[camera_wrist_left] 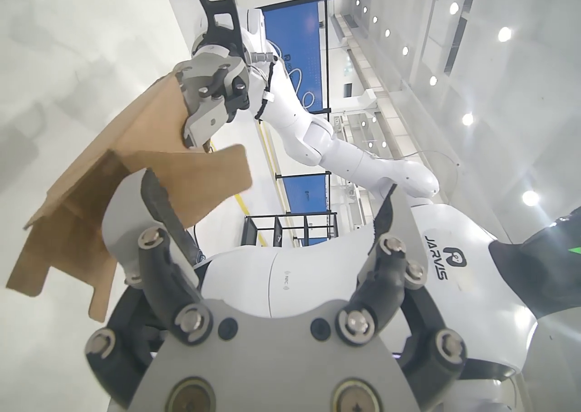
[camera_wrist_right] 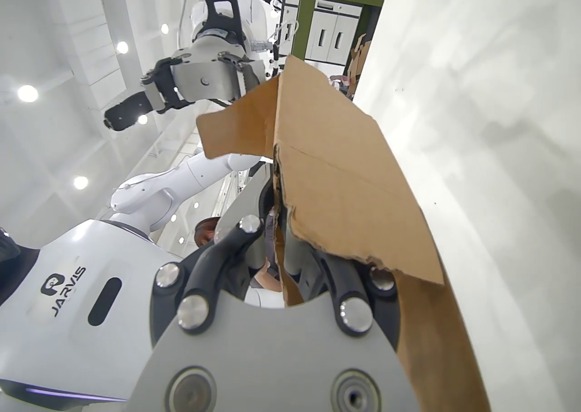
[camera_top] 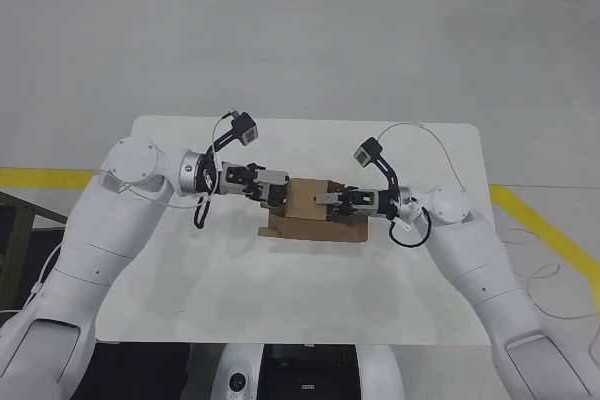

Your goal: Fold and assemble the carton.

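Brown carton [camera_top: 310, 212] is held up approx mid-table above the white table [camera_top: 180, 290], between the two grippers and part-folded. One panel hangs above the tabletop at the near side, and another panel stands up off it at a tilt. A side flap [camera_wrist_left: 206, 186] is bent out toward the left arm. Left gripper [camera_top: 269, 187] is at the carton's left end w/ its wrist rolled sideways. Its fingers [camera_wrist_left: 160, 206] are spread wide apart and nothing is clamped. In left wrist view the flap lies right beside the inner face of one finger, poss. touching, can't tell for sure. The other finger is well apart from the cardboard, w/ open gap between. Right gripper [camera_top: 333, 198] is at the right end of the raised panel, jaws brought together on the cardboard edge and pinching it. Right wrist view shows a ragged panel edge running down into the pinch, w/ the creased panel fanning out beyond it alongside the table surface. Left wrist view shows the same clamp from the opp. side, fingertips wrapped over the panel's edge. The arms come in from left and right at approx the same depth on the table — grippers near each other, not touching, w/ the raised panel between them. Carton not squared up: the ends are open and the flaps loose.
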